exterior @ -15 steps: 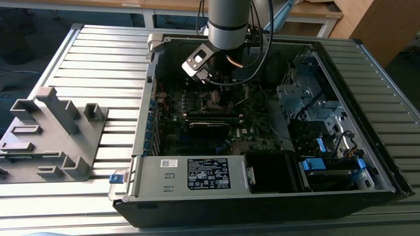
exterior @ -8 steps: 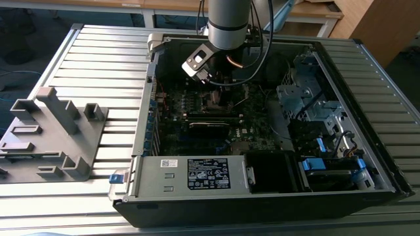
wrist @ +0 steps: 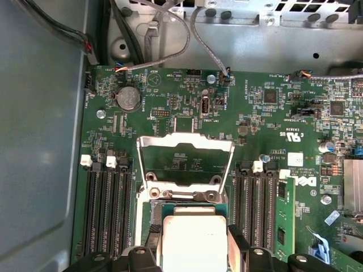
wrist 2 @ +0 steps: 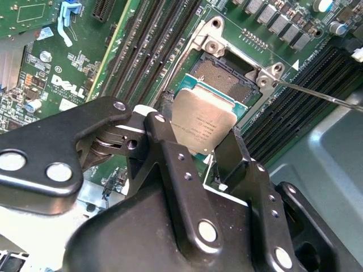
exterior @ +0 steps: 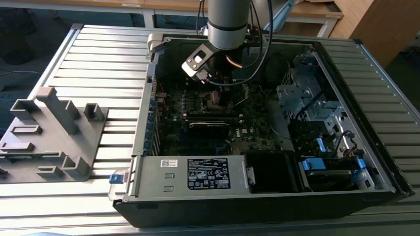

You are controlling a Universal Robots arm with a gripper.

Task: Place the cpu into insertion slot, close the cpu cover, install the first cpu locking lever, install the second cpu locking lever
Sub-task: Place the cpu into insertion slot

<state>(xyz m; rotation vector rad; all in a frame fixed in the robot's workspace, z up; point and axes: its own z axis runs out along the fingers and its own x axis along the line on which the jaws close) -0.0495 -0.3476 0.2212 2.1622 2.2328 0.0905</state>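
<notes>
In the exterior view the grey tubular arm [exterior: 226, 24] comes straight down into the open black computer case [exterior: 262, 209], its wrist bent over the green circuit board [wrist: 272, 122]. The black metal pincer [wrist 2: 199, 141] is pinching the flat square cpu with a silvery-grey matt metal top [wrist 2: 204, 119] [wrist: 194, 241]. Its two bolted fingers [wrist 2: 170, 164] press on opposite edges of the chip.

The cpu sits at the pincer's tips, tilted over the near edge of the square insertion slot with a black rim and finely grained dark centre [wrist 2: 222, 76]. Whether chip and slot touch I cannot tell. Just beyond the tips the thin silvery metal cpu cover [wrist: 187, 143], a frame with a cut-out middle, stands raised on its hinge, and the board shows through its opening.

Long narrow black memory slots [wrist: 108, 204] run along both sides of the pincer, close to the fingers. A thin bright metal rod [wrist 2: 317, 95] slants off one corner of the slot. Further beyond the cover lie a round silver coin battery [wrist: 128, 99] and grey looping cables [wrist: 170, 54] against the case's pale sheet-metal wall.
</notes>
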